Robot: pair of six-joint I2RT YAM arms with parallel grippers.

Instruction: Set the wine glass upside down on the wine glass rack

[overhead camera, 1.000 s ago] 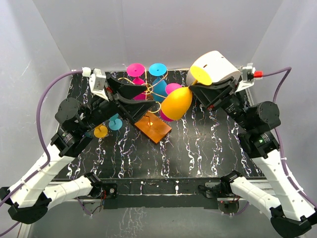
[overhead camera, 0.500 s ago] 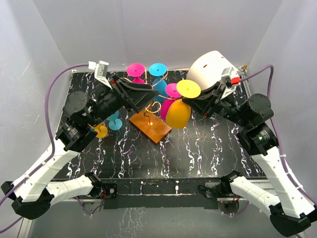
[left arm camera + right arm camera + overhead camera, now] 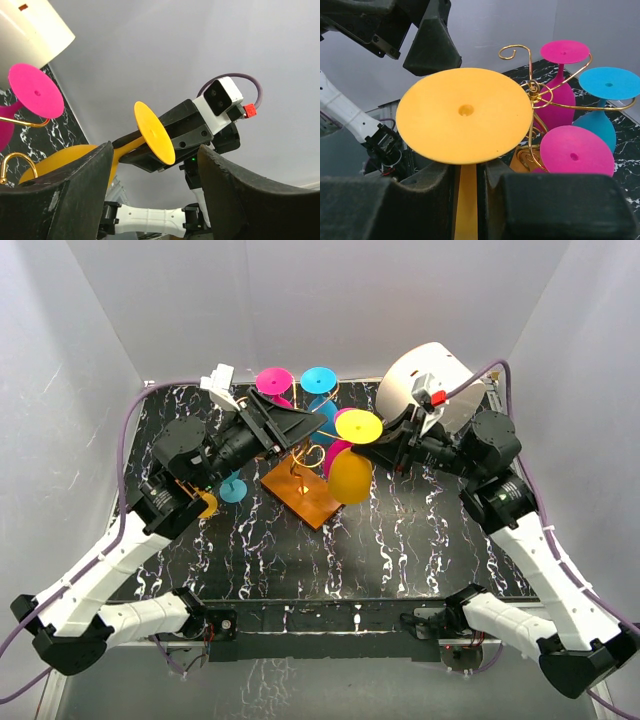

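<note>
A yellow wine glass (image 3: pixel 351 472) hangs bowl-down just right of the wine glass rack (image 3: pixel 303 453), whose gold wire arms rise from an orange base (image 3: pixel 308 502). My right gripper (image 3: pixel 378 448) is shut on its stem (image 3: pixel 466 200), under the round foot (image 3: pixel 465 115). The rack's curled wire (image 3: pixel 535 90) lies just beyond that foot. My left gripper (image 3: pixel 303 424) hovers open over the rack's left side, holding nothing. In the left wrist view the left gripper (image 3: pixel 155 150) frames the yellow foot (image 3: pixel 154 133) and bowl (image 3: pixel 65 160) from a distance.
Two pink glasses (image 3: pixel 274 380) (image 3: pixel 340 445) and a blue glass (image 3: pixel 318 380) hang upside down on the rack. A blue glass (image 3: pixel 232 487) and a yellow glass (image 3: pixel 205 503) stand on the table under the left arm. A big white round object (image 3: pixel 425 380) sits back right.
The right arm has carried the yellow glass left and lowered it bowl-down beside the rack. The left gripper has swung right over the rack, its jaws narrowing slightly.
</note>
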